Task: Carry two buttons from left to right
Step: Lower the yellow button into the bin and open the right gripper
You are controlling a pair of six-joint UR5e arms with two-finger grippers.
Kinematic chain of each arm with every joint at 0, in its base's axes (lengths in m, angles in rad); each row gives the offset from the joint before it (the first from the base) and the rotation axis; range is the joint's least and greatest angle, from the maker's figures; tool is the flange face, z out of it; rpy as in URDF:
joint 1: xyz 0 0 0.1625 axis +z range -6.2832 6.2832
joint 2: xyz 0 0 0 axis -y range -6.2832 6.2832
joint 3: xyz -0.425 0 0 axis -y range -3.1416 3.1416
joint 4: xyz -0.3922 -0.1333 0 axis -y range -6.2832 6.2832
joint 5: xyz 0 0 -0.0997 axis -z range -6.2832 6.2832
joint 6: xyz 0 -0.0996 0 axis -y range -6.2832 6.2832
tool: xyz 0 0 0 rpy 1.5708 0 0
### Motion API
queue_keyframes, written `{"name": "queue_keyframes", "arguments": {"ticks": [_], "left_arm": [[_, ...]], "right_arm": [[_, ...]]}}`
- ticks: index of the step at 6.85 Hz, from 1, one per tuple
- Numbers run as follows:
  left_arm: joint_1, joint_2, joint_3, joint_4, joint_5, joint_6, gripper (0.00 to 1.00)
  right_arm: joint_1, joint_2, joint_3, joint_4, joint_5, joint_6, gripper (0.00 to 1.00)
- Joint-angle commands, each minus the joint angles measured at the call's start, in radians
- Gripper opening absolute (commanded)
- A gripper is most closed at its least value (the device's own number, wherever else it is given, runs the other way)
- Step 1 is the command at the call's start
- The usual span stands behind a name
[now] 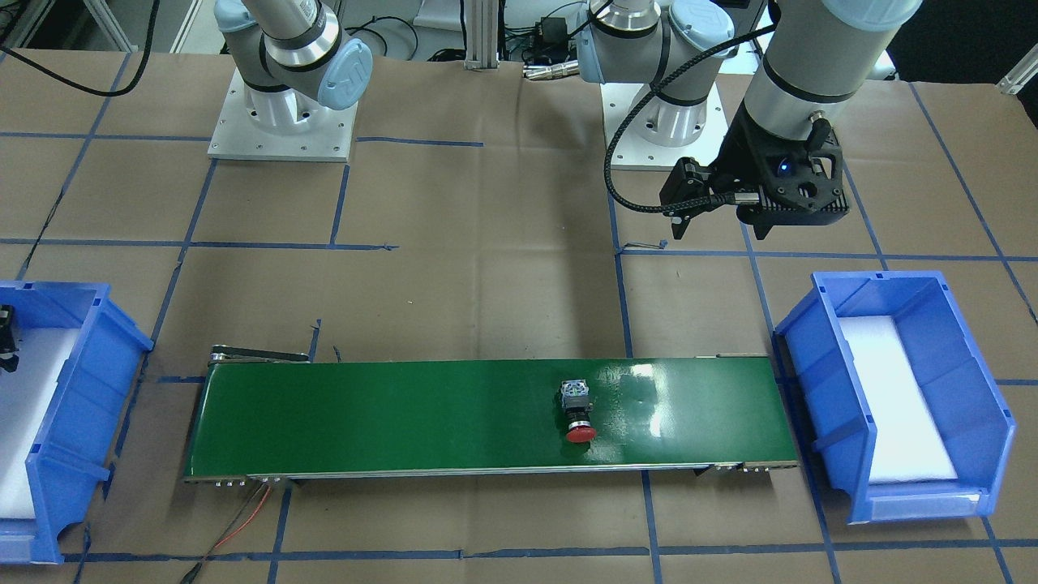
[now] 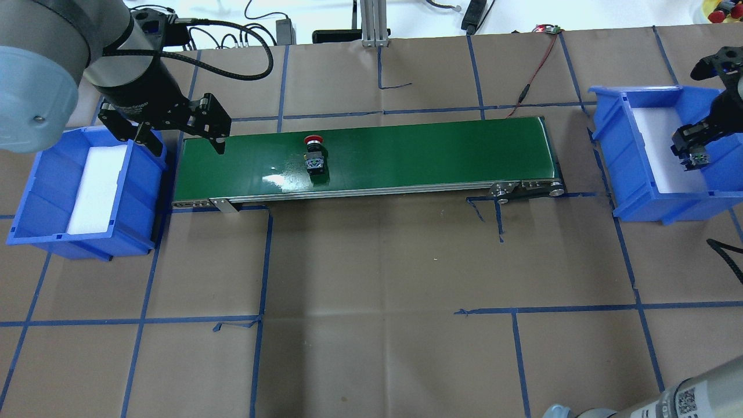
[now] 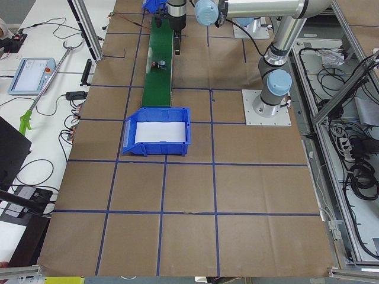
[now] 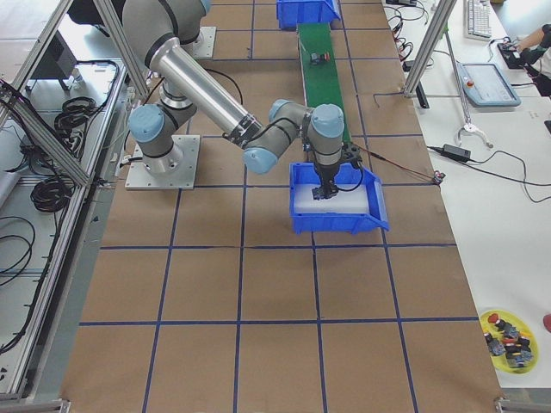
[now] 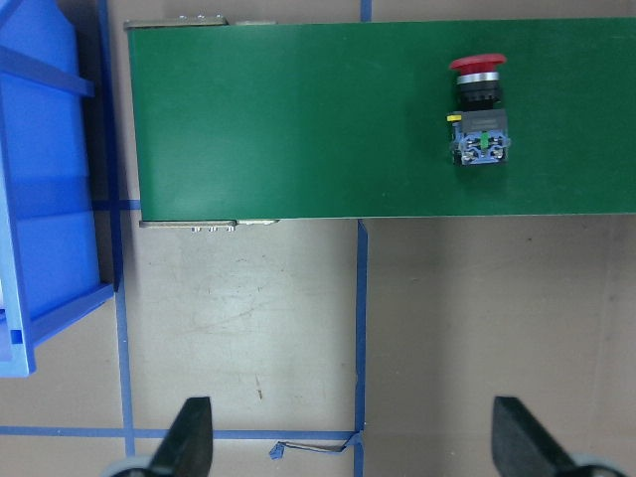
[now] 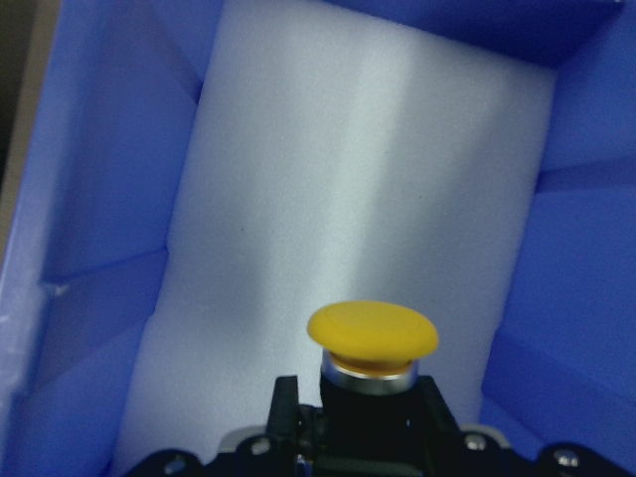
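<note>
A red button (image 1: 577, 411) (image 2: 315, 154) (image 5: 479, 109) lies on its side on the green conveyor belt (image 1: 405, 422) (image 2: 435, 151), left of the belt's middle in the overhead view. My left gripper (image 2: 186, 142) (image 1: 722, 227) (image 5: 355, 437) hangs open and empty above the brown paper just beside the belt's left end, beside the left blue bin (image 2: 35, 191). My right gripper (image 2: 691, 148) (image 6: 363, 417) is shut on the yellow button (image 6: 371, 343), its cap pointing forward, over the white foam inside the right blue bin (image 2: 638, 174) (image 6: 89, 199).
The left blue bin (image 1: 811, 381) holds only white foam. A red wire (image 2: 537, 64) runs from the belt's far right end. A yellow dish of spare buttons (image 4: 508, 331) sits off the table. Blue tape lines cross the brown paper.
</note>
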Motion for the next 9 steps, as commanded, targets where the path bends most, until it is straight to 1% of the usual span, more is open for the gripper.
{"name": "queue_keyframes", "arguments": {"ticks": [1,3,4,5,6,8,9], "left_arm": [[0.0,-0.006,0.003,0.002,0.0,0.0,1.0],[0.0,-0.012,0.009,0.002,-0.002,0.0,1.0],[0.0,-0.01,0.008,0.002,0.0,0.0,1.0],[0.0,-0.01,0.008,0.002,0.0,0.0,1.0],[0.0,-0.009,0.008,0.002,0.0,0.0,1.0],[0.0,-0.009,0.008,0.002,0.0,0.0,1.0],[0.0,-0.009,0.008,0.002,-0.002,0.0,1.0]], "right_arm": [[-0.001,0.056,0.026,-0.037,0.002,-0.027,0.03],[-0.001,0.067,0.041,-0.034,0.0,-0.02,0.03],[-0.001,0.065,0.042,-0.034,-0.004,-0.02,0.1],[-0.001,0.062,0.041,-0.034,0.0,-0.018,0.64],[-0.001,0.06,0.038,-0.028,0.002,-0.001,0.92],[0.001,0.041,0.029,-0.022,0.0,0.009,0.92],[0.004,0.01,0.012,-0.019,-0.001,0.008,0.92]]}}
